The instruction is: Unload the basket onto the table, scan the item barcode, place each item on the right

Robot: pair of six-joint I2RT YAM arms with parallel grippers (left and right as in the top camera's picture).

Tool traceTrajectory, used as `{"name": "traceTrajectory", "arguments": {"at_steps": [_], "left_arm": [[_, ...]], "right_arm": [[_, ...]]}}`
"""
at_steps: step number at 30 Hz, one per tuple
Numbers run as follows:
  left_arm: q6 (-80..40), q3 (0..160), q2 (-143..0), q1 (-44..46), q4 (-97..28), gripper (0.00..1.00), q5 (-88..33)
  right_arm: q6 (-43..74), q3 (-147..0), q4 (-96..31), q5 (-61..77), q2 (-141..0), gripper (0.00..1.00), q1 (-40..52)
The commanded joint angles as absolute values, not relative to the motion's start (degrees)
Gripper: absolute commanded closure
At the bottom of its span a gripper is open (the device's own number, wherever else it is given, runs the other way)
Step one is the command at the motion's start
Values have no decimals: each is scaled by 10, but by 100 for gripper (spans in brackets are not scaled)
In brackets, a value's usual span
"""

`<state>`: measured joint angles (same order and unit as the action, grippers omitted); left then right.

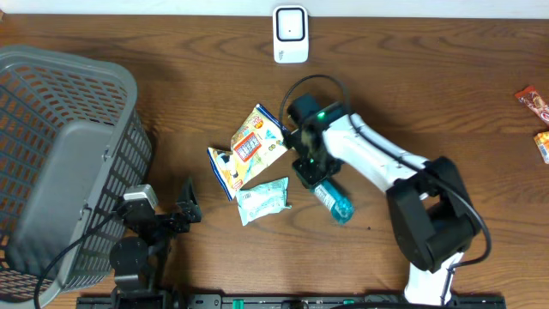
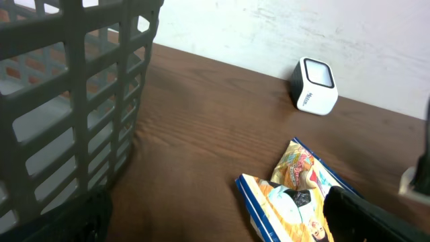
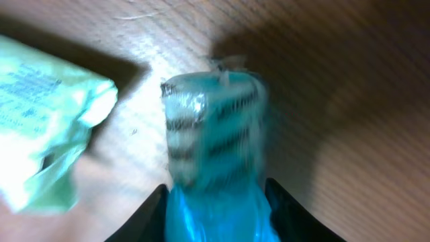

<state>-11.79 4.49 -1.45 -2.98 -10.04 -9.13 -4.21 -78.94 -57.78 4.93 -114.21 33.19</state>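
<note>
Clamped in the right tool (image 3: 215, 215): a blue bottle (image 3: 213, 128), on or just over the counter (image 1: 412, 77), hard to tell which. Just beside it, a pale green pouch (image 3: 40, 121). Well apart, at the far edge, the scanner (image 1: 291, 34). Near the pouch, a creased snack bag (image 1: 249, 150). By the basket (image 1: 77, 64), the left tool (image 1: 187, 204), spread wide, holding nothing.

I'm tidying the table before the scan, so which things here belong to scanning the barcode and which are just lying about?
For the job: blue bottle, in the jaws of the right gripper; white scanner.
Lying about: yellow, blue-edged snack bag; pale green packet; grey basket; red wrappers.
</note>
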Motion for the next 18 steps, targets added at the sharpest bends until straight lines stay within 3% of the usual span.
{"name": "traceTrajectory", "arguments": {"at_steps": [1,18], "left_arm": [[-117,36,-14,-31,-115,0,-101],[-117,36,-14,-31,-115,0,-101]], "right_arm": [[-17,-756,-576,-6,-1173,78,345],[-7,-713,-546,-46,-1173,86,349]]}}
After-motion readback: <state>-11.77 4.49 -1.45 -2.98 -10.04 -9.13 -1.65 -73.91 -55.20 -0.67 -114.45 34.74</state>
